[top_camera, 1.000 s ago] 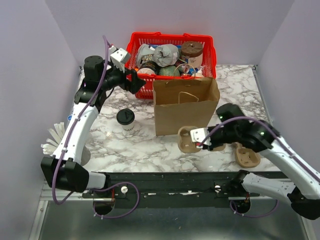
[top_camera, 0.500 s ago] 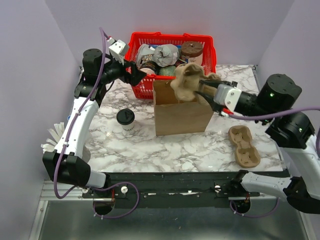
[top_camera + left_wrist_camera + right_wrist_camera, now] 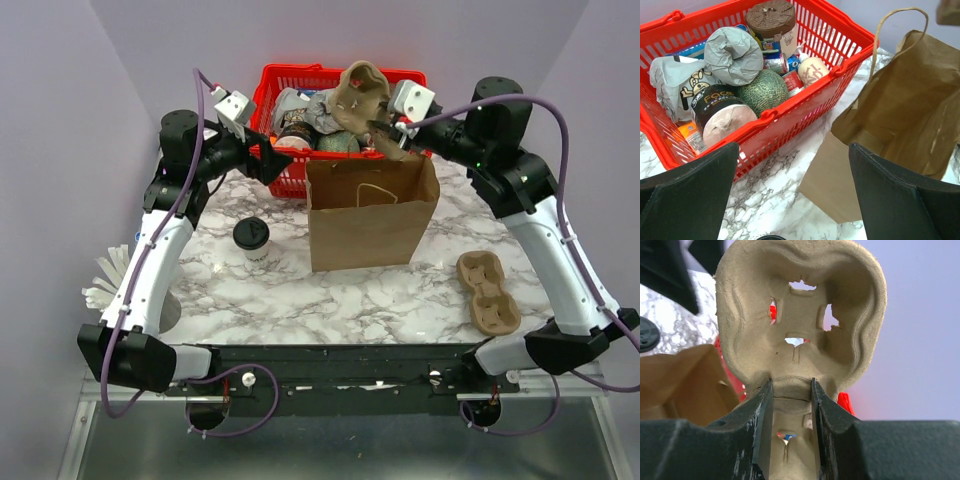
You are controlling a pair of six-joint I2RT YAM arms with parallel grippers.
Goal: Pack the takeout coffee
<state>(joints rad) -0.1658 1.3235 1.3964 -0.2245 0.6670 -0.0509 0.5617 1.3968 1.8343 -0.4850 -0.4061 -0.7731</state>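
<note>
The takeout coffee (image 3: 251, 238), a white paper cup with a black lid, stands on the marble table left of the brown paper bag (image 3: 370, 215). Its lid shows at the bottom edge of the left wrist view as the coffee (image 3: 771, 238) and at the left edge of the right wrist view as the coffee (image 3: 647, 334). My left gripper (image 3: 268, 160) hangs open and holds nothing, above and behind the cup, beside the red basket (image 3: 283, 185). My right gripper (image 3: 790, 395) is shut on a pulp cup carrier (image 3: 800, 315), raised above the bag's open top (image 3: 900, 115).
The red basket (image 3: 805, 95) at the back holds a brown-lidded tub (image 3: 771, 17), a melon (image 3: 762, 89), cans and wrapped items. A second cup carrier (image 3: 488, 292) lies on the table at the right. White napkins (image 3: 105, 280) sit at the left edge.
My right arm has lifted the cup carrier from the table in front of the bag up and back, to above the bag and basket. The left gripper moved slightly.
</note>
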